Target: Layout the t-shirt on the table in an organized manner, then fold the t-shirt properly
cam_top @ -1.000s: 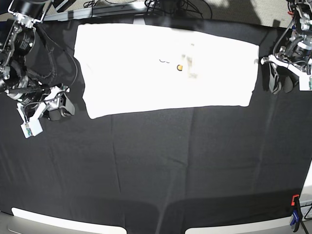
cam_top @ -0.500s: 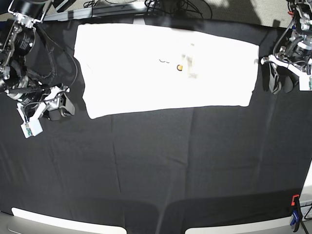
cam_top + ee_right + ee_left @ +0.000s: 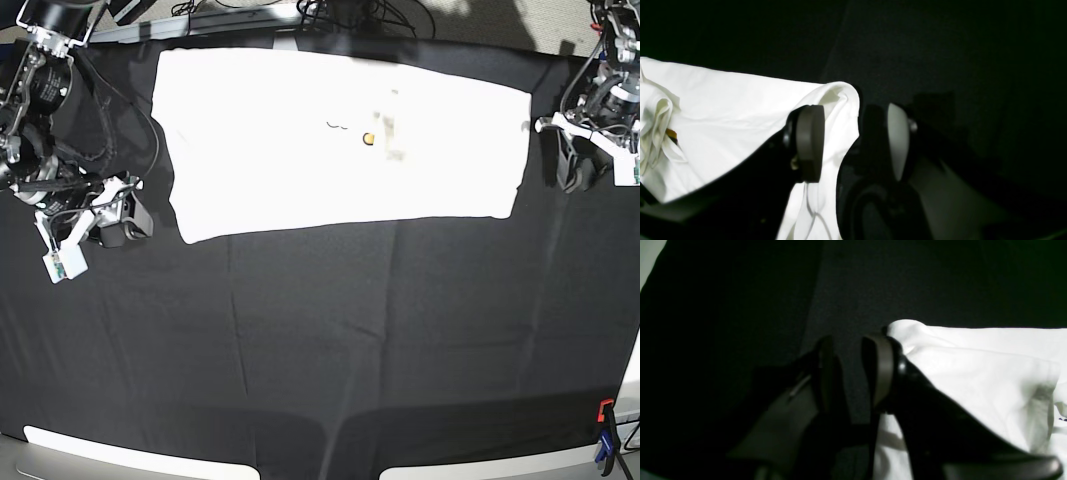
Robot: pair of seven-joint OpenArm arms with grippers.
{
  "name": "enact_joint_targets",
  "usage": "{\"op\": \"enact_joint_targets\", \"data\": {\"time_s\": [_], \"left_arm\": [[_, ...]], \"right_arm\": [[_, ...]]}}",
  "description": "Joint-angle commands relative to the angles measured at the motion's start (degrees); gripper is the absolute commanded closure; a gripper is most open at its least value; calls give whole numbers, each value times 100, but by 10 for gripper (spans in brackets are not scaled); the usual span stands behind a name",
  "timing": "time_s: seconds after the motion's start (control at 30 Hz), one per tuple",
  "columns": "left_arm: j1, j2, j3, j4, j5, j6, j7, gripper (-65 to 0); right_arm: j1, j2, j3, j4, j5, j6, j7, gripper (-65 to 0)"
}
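Overhead first: I see my left gripper (image 3: 580,172) hanging off the shirt's right edge, arm coming down from the top corner, and my right gripper (image 3: 122,222) low beside the left edge, its arm folded in from the upper left. Between them the t-shirt (image 3: 345,140) lies flat as a wide white rectangle at the far part of the table (image 3: 330,340), whose black cloth shows creases; a red-and-blue clamp (image 3: 605,440) sits at the near corner.

Left wrist: the jaws stand a narrow gap apart over bare black cloth, gripping nothing, one finger (image 3: 883,368) just beside a shirt corner.

Right wrist: jaws wider apart, empty, one pad (image 3: 810,143) over the shirt's corner.
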Motion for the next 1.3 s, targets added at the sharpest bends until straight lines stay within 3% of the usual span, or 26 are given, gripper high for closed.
{"op": "enact_joint_targets", "data": {"time_s": [0.0, 0.1, 0.3, 0.5, 0.67, 1.27], "left_arm": [[2, -50, -33, 90, -70, -46, -140, -119], [2, -50, -33, 90, -68, -44, -140, -80], [2, -50, -33, 90, -68, -44, -140, -81], [2, -50, -33, 90, -68, -46, -138, -158], [2, -50, -33, 90, -68, -44, -138, -255], [2, -50, -33, 90, -68, -44, -140, -254]], "right_arm": [[79, 94, 26, 92, 120, 35, 74, -211], [79, 94, 26, 92, 120, 35, 74, -146], [81, 94, 26, 92, 120, 33, 74, -146], [79, 94, 26, 92, 120, 35, 72, -147], [79, 94, 26, 92, 120, 35, 72, -222], [79, 94, 26, 92, 120, 35, 72, -237]]}}
